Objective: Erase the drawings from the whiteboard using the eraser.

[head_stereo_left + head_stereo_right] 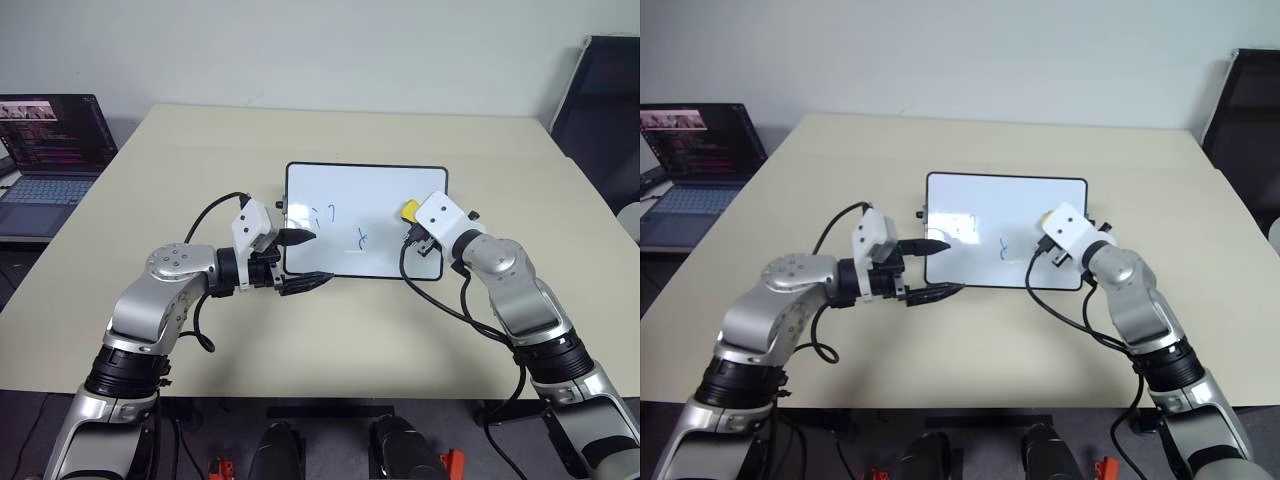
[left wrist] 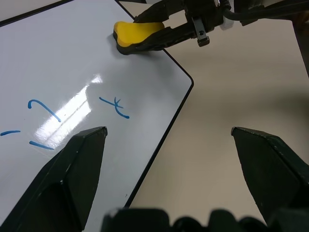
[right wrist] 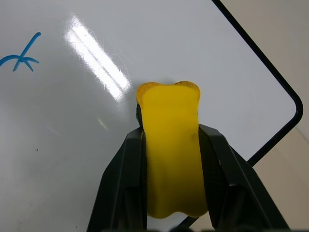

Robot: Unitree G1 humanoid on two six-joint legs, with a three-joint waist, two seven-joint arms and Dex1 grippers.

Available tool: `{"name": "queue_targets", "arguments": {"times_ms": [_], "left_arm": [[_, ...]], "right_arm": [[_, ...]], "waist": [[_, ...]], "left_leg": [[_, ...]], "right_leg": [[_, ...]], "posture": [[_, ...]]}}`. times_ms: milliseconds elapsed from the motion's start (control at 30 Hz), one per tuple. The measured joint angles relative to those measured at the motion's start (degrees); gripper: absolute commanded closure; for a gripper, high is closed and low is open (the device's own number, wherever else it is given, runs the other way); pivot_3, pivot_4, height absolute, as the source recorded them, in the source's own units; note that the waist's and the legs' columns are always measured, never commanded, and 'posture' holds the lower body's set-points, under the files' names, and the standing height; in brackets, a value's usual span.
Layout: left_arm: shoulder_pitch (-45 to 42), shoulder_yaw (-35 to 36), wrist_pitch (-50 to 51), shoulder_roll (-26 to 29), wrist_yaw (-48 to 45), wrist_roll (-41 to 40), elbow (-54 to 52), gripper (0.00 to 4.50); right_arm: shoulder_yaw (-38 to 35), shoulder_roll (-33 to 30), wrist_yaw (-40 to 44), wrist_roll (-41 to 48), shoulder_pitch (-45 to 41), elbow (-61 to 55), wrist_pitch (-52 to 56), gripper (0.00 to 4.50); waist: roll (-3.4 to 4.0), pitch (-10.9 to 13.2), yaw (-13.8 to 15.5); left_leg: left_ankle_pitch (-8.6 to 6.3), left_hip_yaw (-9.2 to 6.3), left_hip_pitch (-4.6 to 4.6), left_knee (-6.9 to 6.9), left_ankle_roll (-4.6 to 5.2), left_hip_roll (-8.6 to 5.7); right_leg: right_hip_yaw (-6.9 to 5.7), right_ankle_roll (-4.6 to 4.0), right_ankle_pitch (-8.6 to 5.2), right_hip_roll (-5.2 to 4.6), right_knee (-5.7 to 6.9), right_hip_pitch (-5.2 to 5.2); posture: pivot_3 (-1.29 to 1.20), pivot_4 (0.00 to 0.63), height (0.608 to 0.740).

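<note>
The whiteboard (image 1: 370,190) stands tilted in the middle of the table. It carries the drawings: thin blue strokes at its left (image 1: 325,213) and a small blue cross (image 1: 363,238) near the middle. My right gripper (image 3: 171,130) is shut on the yellow eraser (image 3: 170,145). The eraser's front end is down at the board's right part, to the right of the cross (image 3: 21,55). My left gripper (image 1: 305,260) stands open at the board's near left corner. One of its fingers (image 2: 79,159) is over the white surface and the other is over the table.
An open laptop (image 1: 50,150) sits at the table's far left edge. A dark chair (image 1: 600,90) stands beyond the far right corner. The beige table (image 1: 200,150) extends around the board on all sides. Black cables loop from both wrists.
</note>
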Motion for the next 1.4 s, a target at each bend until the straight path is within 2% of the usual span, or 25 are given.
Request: {"name": "queue_targets", "arguments": {"times_ms": [333, 500, 633, 833, 933, 1200, 1300, 1400], "left_arm": [[0.32, 0.23, 0.33, 0.14, 0.3, -0.01, -0.58, 0.0], [1.9, 2.18, 1.24, 0.95, 1.24, -0.06, -0.71, 0.0], [4.59, 4.98, 1.25, 1.72, 1.7, -0.36, -0.78, 0.0], [9.03, 11.51, 1.36, 1.37, 5.15, -2.57, -0.75, 0.0], [12.23, 13.77, 1.33, 0.02, 7.01, -3.9, -0.87, 0.0], [17.46, 15.08, 0.91, 1.25, 6.08, -4.19, -2.32, 0.0], [17.65, 15.02, 0.71, 1.59, 6.07, -4.03, -2.56, 0.0], [17.5, 14.4, 0.53, 1.62, 6.1, -3.82, -2.67, 0.0]], "right_arm": [[-2.15, -1.33, 3.45, 1.41, 5.16, -5.19, 3.3, 3.39], [-5.06, 3.14, 3.14, 4.91, 5.88, -6.3, 4.2, 3.39], [-8.56, 6.56, 3.47, 10.57, 8.6, -11.38, 4.39, 3.39], [-13.87, 6.87, 4.29, 17.03, 17.5, -19.52, 3.9, 3.39], [-15.42, 8.32, 4.89, 21.52, 25.09, -24.77, 3.8, 3.39], [-14.9, 7.77, 5.8, 27.08, 29.93, -28.86, 3.47, 3.39], [-11.72, 6.45, 5.31, 25.62, 28.76, -27.86, 2.9, 3.39], [-6.66, 4.63, 2.89, 19.6, 23.69, -24.2, 0.94, 3.39]], "waist": [[-0.01, 0.0, -0.02], [0.0, 0.02, -0.19], [0.0, 0.05, -0.07], [0.0, 0.04, 0.36], [-0.01, 0.05, 0.47], [-0.02, 0.04, 0.04], [-0.02, 0.04, 0.04], [-0.02, 0.04, -0.05]], "left_leg": [[0.0, 0.0, 0.0, 0.0, 0.0, 0.0], [0.0, 0.01, -0.01, -0.16, 0.0, 0.01], [0.0, 0.0, -0.07, -0.59, 0.0, 0.01], [-0.08, -0.05, -0.08, -0.75, -0.09, 0.02], [-0.09, -0.09, -0.07, -0.77, -0.11, 0.05], [-0.08, -0.04, 0.02, -0.63, -0.13, 0.03], [-0.08, -0.03, 0.02, -0.63, -0.13, 0.03], [-0.08, 0.02, 0.01, -0.64, -0.13, 0.03]], "right_leg": [[0.01, 0.0, 0.0, -0.01, -0.01, 0.0], [0.01, 0.0, 0.0, 0.0, -0.02, -0.08], [-0.03, -0.01, -0.08, 0.01, -0.03, -0.28], [-0.12, 0.14, -0.25, 0.0, -0.03, -0.27], [-0.17, 0.1, -0.31, 0.01, -0.01, -0.28], [-0.1, -0.21, -0.34, -0.03, -0.01, -0.22], [-0.1, -0.21, -0.34, -0.04, -0.02, -0.23], [-0.08, -0.2, -0.34, -0.04, -0.03, -0.27]], "posture": [[0.0, 0.15, 0.74], [0.0, 0.15, 0.74], [0.0, 0.15, 0.74], [0.0, 0.15, 0.74], [0.0, 0.15, 0.74], [0.0, 0.15, 0.74], [0.0, 0.15, 0.74], [0.0, 0.15, 0.74]]}}
